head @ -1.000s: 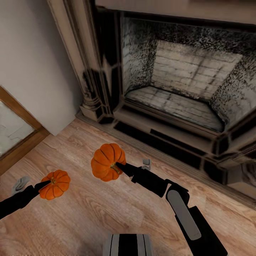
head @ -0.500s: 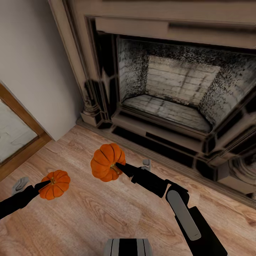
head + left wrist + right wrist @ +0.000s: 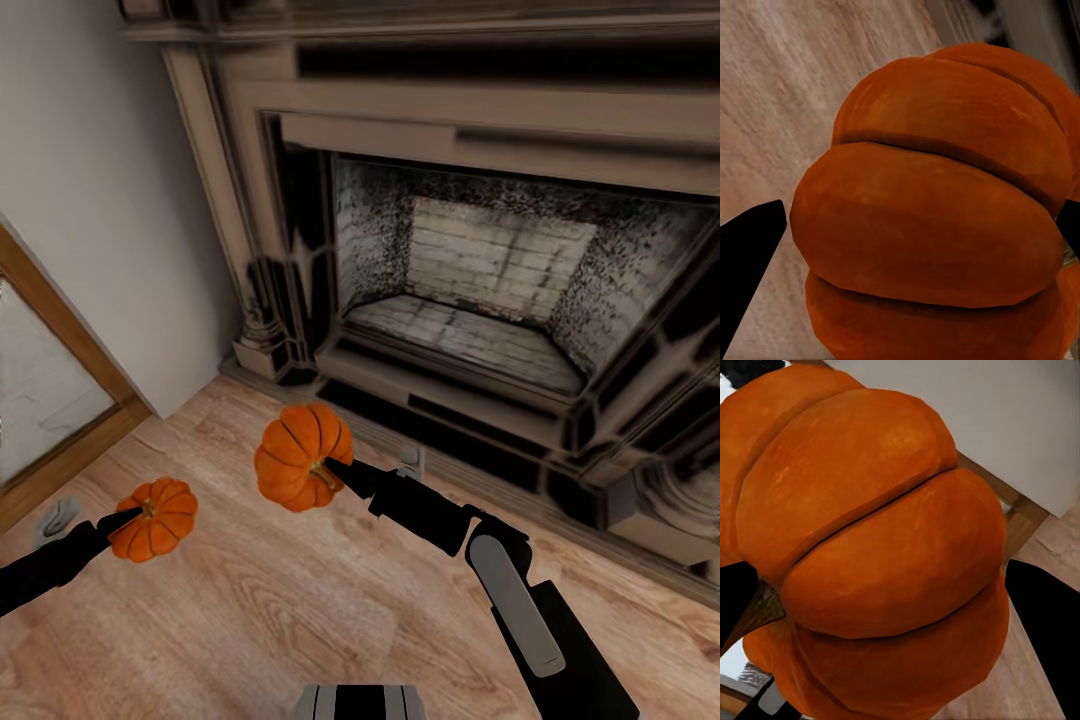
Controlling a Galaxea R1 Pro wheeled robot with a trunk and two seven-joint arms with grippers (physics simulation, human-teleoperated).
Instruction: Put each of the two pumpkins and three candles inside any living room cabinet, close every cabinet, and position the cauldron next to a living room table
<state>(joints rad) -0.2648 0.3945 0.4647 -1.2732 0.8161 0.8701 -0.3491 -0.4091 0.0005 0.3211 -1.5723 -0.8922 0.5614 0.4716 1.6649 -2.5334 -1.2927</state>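
Observation:
Both arms carry a bright-orange ribbed pumpkin above the wood floor. My left gripper (image 3: 138,517) is shut on the smaller-looking pumpkin (image 3: 158,520) at the lower left of the head view. Up close in the left wrist view, that pumpkin (image 3: 937,217) sits between the dark fingertips (image 3: 746,262). My right gripper (image 3: 332,468) is shut on the other pumpkin (image 3: 295,455) near the middle, held by its stem side. The same pumpkin (image 3: 870,547) looms large in the right wrist view between black fingers (image 3: 1046,622). Candles, cabinet and cauldron are out of view.
A large stone fireplace (image 3: 480,290) with a dark firebox and raised hearth stands straight ahead. A pale wall (image 3: 90,200) and a wood-framed glass panel (image 3: 40,400) are at the left. Wood floor (image 3: 280,610) stretches below the arms.
The head view has tilted upward, so the fireplace sits lower in the picture and its mantel shows. Both grippers still hold their pumpkins in the same pose.

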